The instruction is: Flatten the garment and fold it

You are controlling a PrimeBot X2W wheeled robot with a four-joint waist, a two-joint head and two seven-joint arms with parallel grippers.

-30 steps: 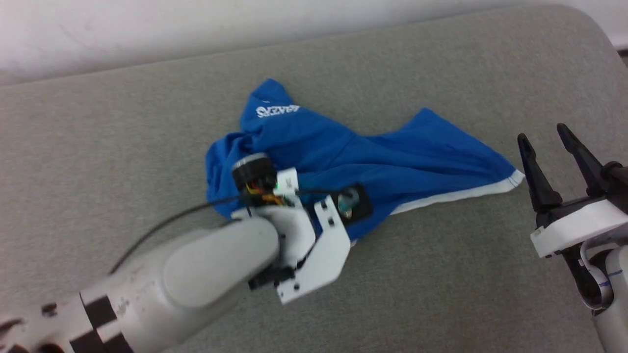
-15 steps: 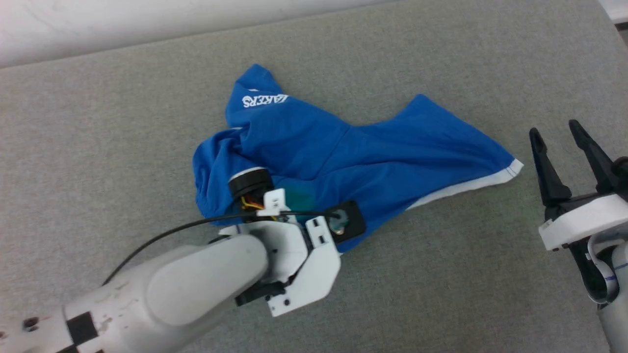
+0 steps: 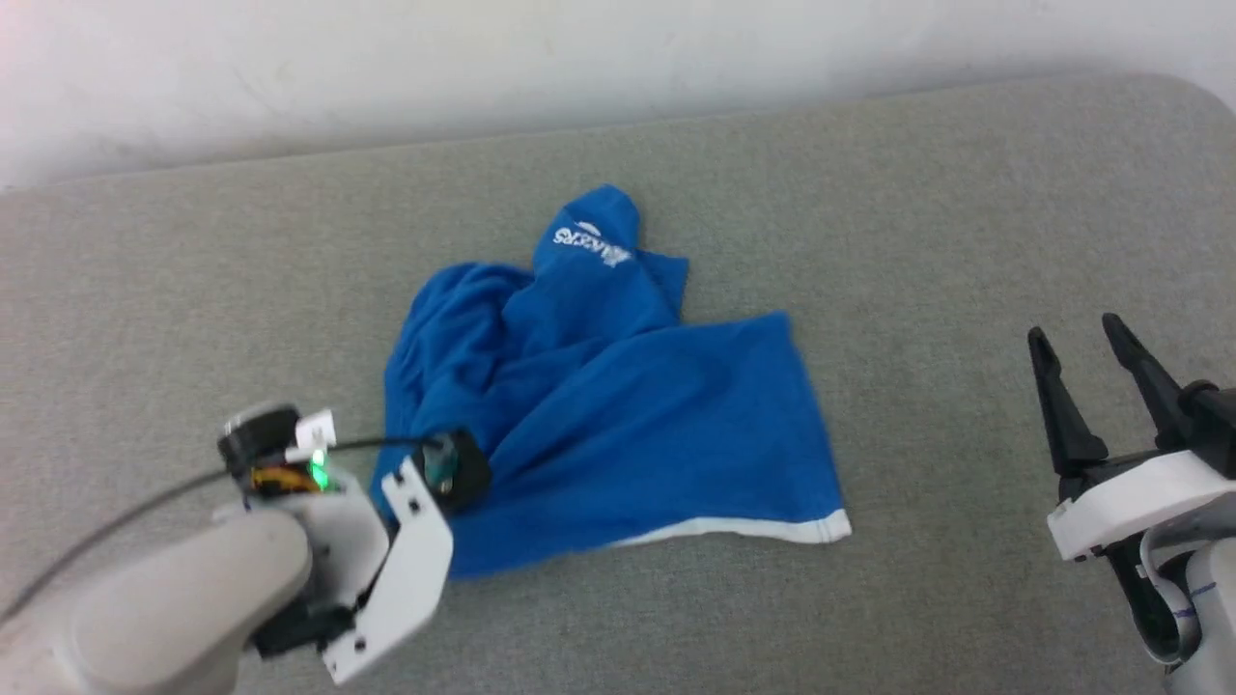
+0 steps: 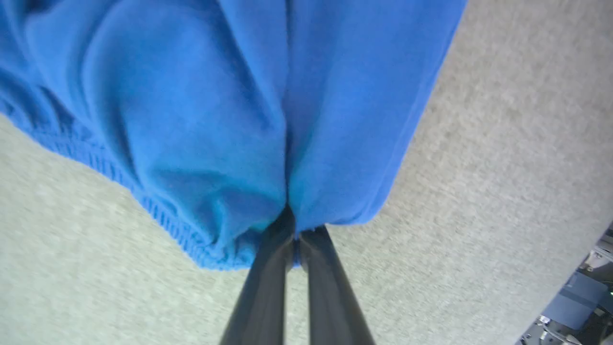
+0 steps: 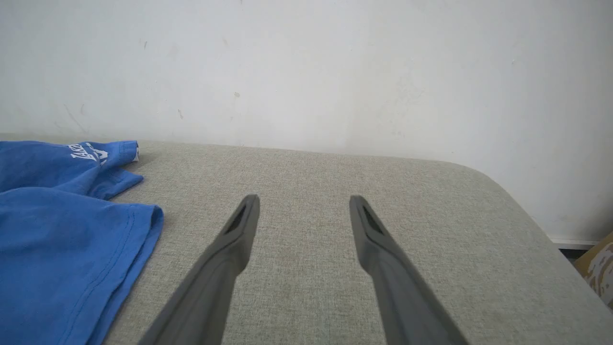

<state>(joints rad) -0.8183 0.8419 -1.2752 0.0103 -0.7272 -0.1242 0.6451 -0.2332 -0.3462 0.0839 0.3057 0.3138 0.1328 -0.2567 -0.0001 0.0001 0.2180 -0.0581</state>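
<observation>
The garment (image 3: 618, 415) lies rumpled in the middle of the bench (image 3: 917, 193). At its 8 o'clock edge, the left gripper (image 4: 293, 218) has its fingers clamped together on the blue cloth. At 3 o'clock, well apart from the garment, the right gripper (image 3: 1074, 333) holds its fingers spread.

Grey woven surface (image 3: 917, 193) (rounded corner) meets a scuffed white wall (image 3: 386, 58).

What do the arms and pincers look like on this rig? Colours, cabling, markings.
Left pincer and right pincer: two long, dark, tapering fingers on white brackets. Left forearm pale grey and rounded, with a black cable and a green light.
</observation>
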